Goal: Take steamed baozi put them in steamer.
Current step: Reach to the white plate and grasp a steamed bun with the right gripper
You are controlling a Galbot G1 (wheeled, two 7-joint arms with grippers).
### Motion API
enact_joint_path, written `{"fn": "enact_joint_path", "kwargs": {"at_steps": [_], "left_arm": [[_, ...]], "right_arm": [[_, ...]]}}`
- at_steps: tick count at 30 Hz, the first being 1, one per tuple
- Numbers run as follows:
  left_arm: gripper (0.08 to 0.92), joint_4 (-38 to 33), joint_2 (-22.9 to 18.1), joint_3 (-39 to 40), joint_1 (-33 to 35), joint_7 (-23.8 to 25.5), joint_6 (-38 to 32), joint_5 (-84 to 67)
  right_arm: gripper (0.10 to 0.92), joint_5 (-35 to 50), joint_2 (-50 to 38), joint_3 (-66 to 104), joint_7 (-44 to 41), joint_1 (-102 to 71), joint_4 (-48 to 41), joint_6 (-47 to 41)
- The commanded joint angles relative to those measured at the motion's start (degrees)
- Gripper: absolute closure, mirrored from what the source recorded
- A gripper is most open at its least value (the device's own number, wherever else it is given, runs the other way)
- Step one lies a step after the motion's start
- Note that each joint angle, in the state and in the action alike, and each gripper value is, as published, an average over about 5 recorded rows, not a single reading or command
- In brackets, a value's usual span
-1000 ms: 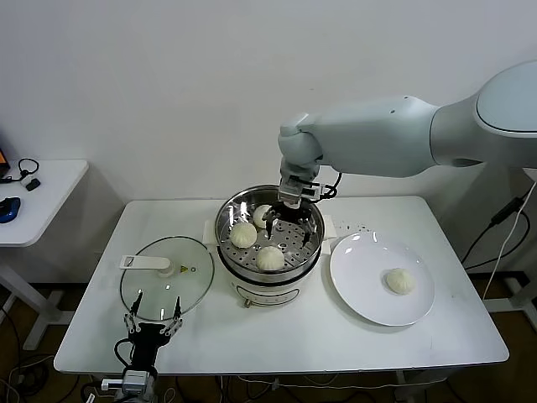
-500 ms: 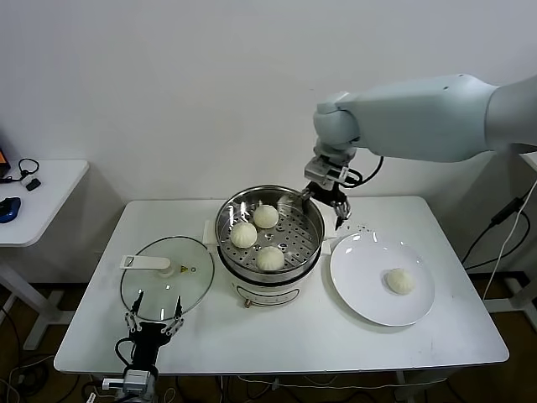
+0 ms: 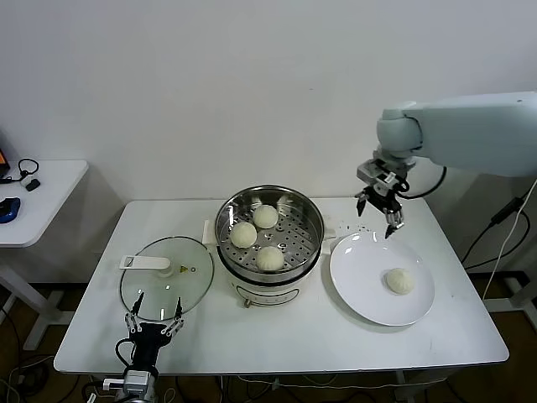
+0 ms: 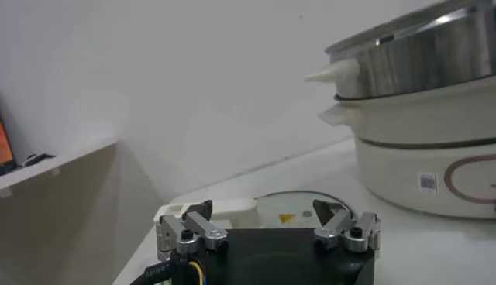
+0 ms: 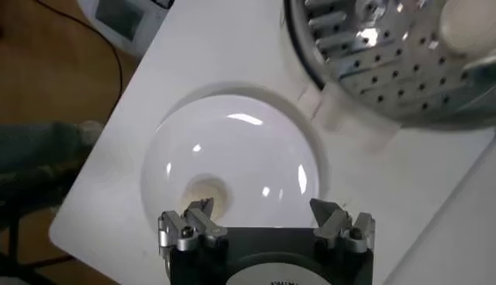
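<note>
Three cream-white baozi (image 3: 266, 216) (image 3: 243, 234) (image 3: 269, 258) lie on the perforated tray of the steel steamer (image 3: 312, 213) at the table's middle. One baozi (image 3: 398, 280) lies on the white plate (image 3: 361, 269) to the right, and shows in the right wrist view (image 5: 203, 190). My right gripper (image 3: 377, 211) is open and empty, in the air above the plate's far edge, right of the steamer. In the right wrist view (image 5: 262, 210) it looks down on the plate (image 5: 256, 166). My left gripper (image 3: 153, 319) is open and empty at the table's front left.
The round glass lid (image 3: 164, 277) lies flat left of the steamer, just beyond my left gripper; it shows in the left wrist view (image 4: 294, 205) with the steamer's base (image 4: 418, 147) to its right. A small side table (image 3: 33, 197) stands at the far left.
My right gripper has left the steamer, empty, and swung right to above the plate's far edge. A third baozi now lies at the back of the tray. The left arm has not moved.
</note>
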Motion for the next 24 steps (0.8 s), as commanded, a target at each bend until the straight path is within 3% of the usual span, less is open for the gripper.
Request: {"fn": "enact_joint_path", "kwargs": {"at_steps": [1,24], "left_arm": [[0.177,0.16,-2.80,-0.01,0.12,-0.05,-0.19,0.15],[0.177,-0.07,-2.80,-0.36,0.51,-0.34,-0.41,0.04]], "right_arm": [[0.203,-1.88,-8.06,-2.76,1.42,-2.11,0.52,-4.78],[0.203,-6.58,-13.02,5.50,6.34,-16.30,-2.33,-10.51]]}}
